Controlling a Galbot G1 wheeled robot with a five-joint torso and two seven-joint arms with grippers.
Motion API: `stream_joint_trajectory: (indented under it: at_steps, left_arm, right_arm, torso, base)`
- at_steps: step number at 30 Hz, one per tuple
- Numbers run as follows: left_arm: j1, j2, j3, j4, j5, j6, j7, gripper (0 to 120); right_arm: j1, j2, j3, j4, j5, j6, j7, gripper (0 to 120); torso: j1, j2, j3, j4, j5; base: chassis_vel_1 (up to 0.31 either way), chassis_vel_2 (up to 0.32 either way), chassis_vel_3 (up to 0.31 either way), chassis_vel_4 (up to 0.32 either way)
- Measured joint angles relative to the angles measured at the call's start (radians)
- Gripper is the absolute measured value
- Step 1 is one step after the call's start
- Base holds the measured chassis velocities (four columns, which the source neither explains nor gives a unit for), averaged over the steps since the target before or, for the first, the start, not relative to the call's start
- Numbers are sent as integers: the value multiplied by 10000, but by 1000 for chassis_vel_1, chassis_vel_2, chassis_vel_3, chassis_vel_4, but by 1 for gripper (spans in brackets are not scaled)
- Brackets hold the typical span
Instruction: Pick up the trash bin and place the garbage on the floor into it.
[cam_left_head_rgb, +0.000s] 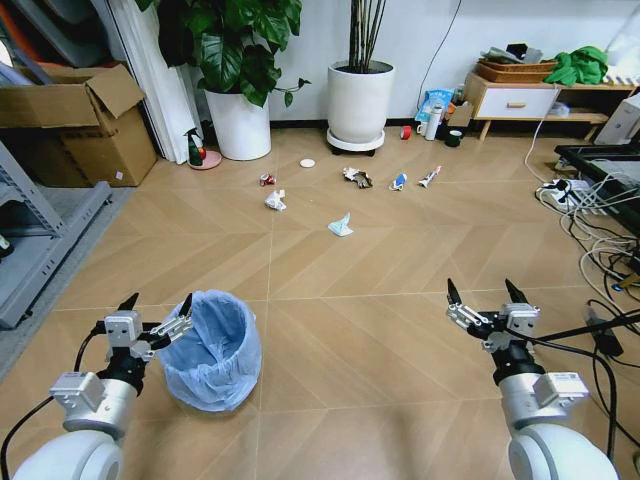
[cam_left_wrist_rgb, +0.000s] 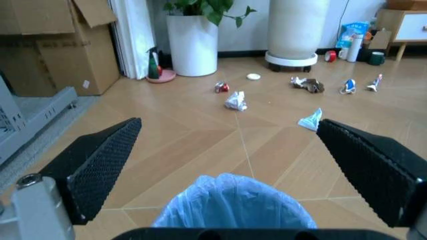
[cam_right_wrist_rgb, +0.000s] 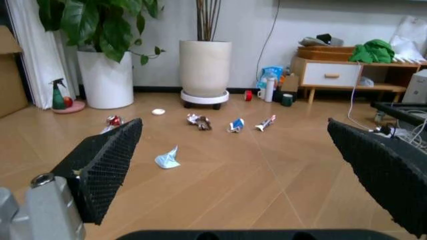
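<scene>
Head view | left claw (cam_left_head_rgb: 157, 306) spread wide, above trash bin (cam_left_head_rgb: 212, 350) rim | right claw (cam_left_head_rgb: 478, 292) released, idle | garbage (cam_left_head_rgb: 340, 226) scattered on floor (cam_left_head_rgb: 360, 330) beyond | step: not yet grasping bin; next likely needs clenching rim

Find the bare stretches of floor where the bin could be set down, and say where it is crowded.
Bare floor lies between the trash bin by the open left gripper and the open right gripper, and ahead up to the blue-white wrapper. Crowded: the litter row near the white pot, and the cables at right.
</scene>
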Motion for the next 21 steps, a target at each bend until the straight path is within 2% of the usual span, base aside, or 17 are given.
stream_joint_trajectory:
  at_steps: [16,21]
  left_arm:
    - [-232,484,64,278,-558,336,-138,100]
    - [-516,957,117,618,-867,795,-239,100]
  right_arm:
    - [57,47,-34,-168,-35,16,-6,100]
    - [80,76,-103,-238,-94,41,-17,100]
  torso:
    - [0,0,0,0,0]
    - [0,0,0,0,0]
  base:
    - [0,0,0,0]
    - [0,0,0,0]
